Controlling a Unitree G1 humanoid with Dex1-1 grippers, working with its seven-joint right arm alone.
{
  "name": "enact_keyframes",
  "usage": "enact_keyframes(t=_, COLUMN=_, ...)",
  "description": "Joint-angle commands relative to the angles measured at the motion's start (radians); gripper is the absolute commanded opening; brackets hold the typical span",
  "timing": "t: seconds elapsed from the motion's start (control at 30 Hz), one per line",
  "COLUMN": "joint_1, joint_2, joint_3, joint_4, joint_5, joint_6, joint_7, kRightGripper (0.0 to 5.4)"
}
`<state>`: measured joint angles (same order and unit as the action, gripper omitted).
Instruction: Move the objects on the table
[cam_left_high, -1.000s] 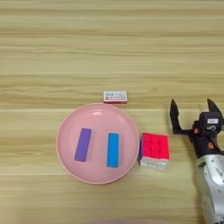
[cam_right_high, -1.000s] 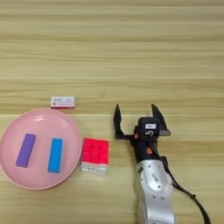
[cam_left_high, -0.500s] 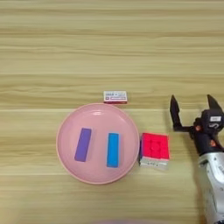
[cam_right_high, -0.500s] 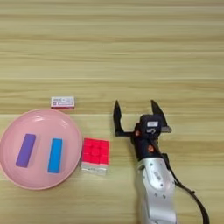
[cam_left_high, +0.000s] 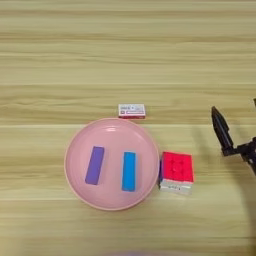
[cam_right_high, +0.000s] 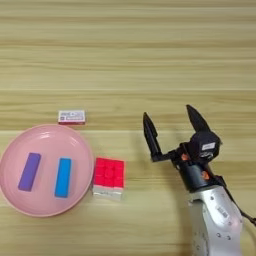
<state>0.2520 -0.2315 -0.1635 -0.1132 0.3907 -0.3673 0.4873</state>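
Right gripper (cam_right_high: 172, 127) hovers with fingers spread wide and empty, puzzle cube (cam_right_high: 109, 177) just to its left and slightly nearer the robot, touching the pink plate (cam_right_high: 80, 192) beyond.

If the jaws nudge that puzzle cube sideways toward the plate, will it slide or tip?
The puzzle cube sits flat on one face on the table, so it should slide rather than roll or tip. Its blocky shape looks rigid, likely easy for the open gripper to clamp. It already lies close against the pink plate, so a push would probably shove the plate too.
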Motion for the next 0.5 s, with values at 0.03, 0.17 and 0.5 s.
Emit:
enact_keyframes(t=0.03, joint_1=0.063, joint_2=-0.038, joint_3=0.01, joint_4=-0.094, joint_5=0.058, joint_6=0.03, joint_7=0.073, kRightGripper=5.4)
enact_keyframes(t=0.17, joint_1=0.116, joint_2=-0.063, joint_3=0.013, joint_4=-0.116, joint_5=0.154, joint_6=0.058, joint_7=0.207, kRightGripper=5.4)
enact_keyframes(t=0.5, joint_1=0.191, joint_2=-0.103, joint_3=0.087, joint_4=-0.152, joint_5=0.2, joint_6=0.068, joint_7=0.466, kRightGripper=5.4)
